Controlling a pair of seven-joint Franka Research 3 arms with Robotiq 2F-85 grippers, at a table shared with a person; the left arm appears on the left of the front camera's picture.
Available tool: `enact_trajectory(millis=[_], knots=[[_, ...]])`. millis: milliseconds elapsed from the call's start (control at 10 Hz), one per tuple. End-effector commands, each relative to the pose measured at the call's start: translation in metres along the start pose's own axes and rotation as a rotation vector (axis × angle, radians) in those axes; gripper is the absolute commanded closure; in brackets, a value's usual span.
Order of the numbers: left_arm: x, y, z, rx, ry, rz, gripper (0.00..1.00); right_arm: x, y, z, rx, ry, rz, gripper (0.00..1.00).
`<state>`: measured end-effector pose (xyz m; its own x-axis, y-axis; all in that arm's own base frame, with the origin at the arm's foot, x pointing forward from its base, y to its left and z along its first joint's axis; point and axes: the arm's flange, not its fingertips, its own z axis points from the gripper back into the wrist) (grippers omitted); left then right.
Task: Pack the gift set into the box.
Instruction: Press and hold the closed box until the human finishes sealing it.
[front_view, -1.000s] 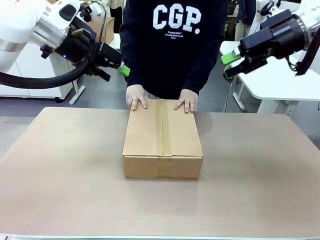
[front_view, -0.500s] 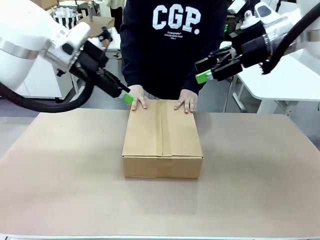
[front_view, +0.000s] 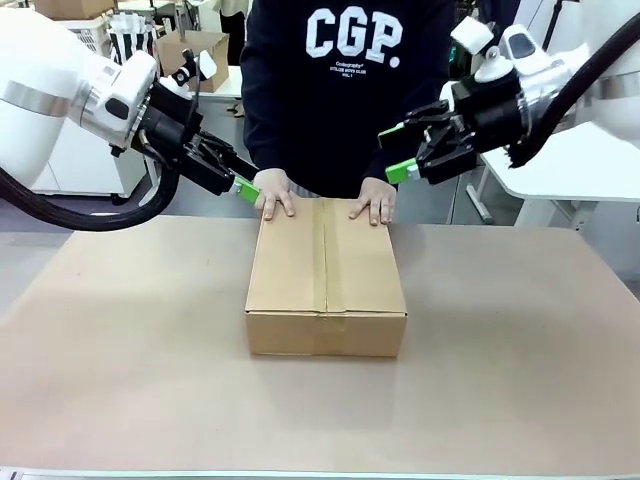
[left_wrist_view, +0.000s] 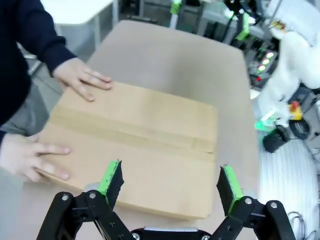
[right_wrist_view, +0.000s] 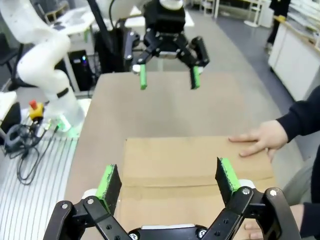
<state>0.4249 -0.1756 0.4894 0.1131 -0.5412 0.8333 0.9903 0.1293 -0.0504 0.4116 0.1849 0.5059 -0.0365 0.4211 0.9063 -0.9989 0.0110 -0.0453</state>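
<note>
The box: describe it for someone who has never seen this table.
On the tan table, look at the middle, just in front of the person in the dark sweatshirt. The box is the wide, shallow brown carton there, flaps shut, with the person's hands flat on its far edge; the smaller carton stands on a table far behind.

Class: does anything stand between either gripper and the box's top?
Yes. The person's hands rest flat on the far end of the closed box: one close by the open left gripper, the other below the open right gripper. The top's near part is bare.
</note>
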Motion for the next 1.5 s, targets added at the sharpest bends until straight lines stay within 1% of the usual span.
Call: enact_trajectory(millis=[0,100,200,300,400,500,600,700,800,900,1000,1100,1200,1300,1400], knots=[[-0.036,0.021,-0.025,0.036,-0.035,-0.153,0.00,-0.051,-0.037,-0.039,0.015,-0.047,0.059,0.00],[-0.061,0.035,-0.044,-0.052,-0.032,-0.100,0.00,-0.078,-0.046,-0.056,0.029,-0.077,0.064,0.00],[-0.083,0.047,-0.061,-0.128,-0.027,-0.041,0.00,-0.099,-0.051,-0.071,0.043,-0.085,0.055,0.00],[-0.099,0.052,-0.078,-0.228,-0.081,0.013,0.00,-0.122,-0.051,-0.088,0.029,-0.036,0.016,0.00],[-0.107,0.051,-0.093,-0.228,-0.024,0.031,0.00,-0.136,-0.047,-0.097,0.028,-0.019,-0.032,0.00],[-0.110,0.051,-0.105,-0.200,0.009,0.037,0.00,-0.144,-0.041,-0.099,0.025,-0.004,-0.049,0.00],[-0.109,0.052,-0.113,-0.151,0.029,0.038,0.00,-0.148,-0.034,-0.095,0.040,-0.010,-0.077,0.00],[-0.119,0.046,-0.103,-0.218,-0.030,0.029,0.00,-0.143,-0.026,-0.083,0.054,0.038,-0.113,0.00],[-0.119,0.046,-0.103,-0.218,-0.030,0.029,0.00,-0.159,-0.041,-0.097,0.072,-0.003,-0.066,0.00],[-0.114,0.051,-0.112,-0.208,-0.015,0.030,0.00,-0.158,-0.038,-0.094,0.071,0.003,-0.081,0.00],[-0.100,0.046,-0.112,-0.180,-0.028,-0.060,0.00,-0.153,-0.030,-0.095,0.093,0.041,-0.104,0.00],[-0.097,0.046,-0.119,-0.125,-0.010,-0.155,0.00,-0.157,-0.025,-0.101,0.113,0.062,-0.120,0.00],[-0.096,0.044,-0.129,-0.120,-0.015,-0.249,0.00,-0.168,-0.023,-0.102,0.118,0.042,-0.156,0.00],[-0.096,0.044,-0.134,-0.117,0.014,-0.285,0.00,-0.174,-0.022,-0.101,0.125,0.035,-0.185,0.00],[-0.099,0.046,-0.138,-0.127,0.035,-0.264,0.00,-0.177,-0.022,-0.100,0.123,0.042,-0.202,0.00]])
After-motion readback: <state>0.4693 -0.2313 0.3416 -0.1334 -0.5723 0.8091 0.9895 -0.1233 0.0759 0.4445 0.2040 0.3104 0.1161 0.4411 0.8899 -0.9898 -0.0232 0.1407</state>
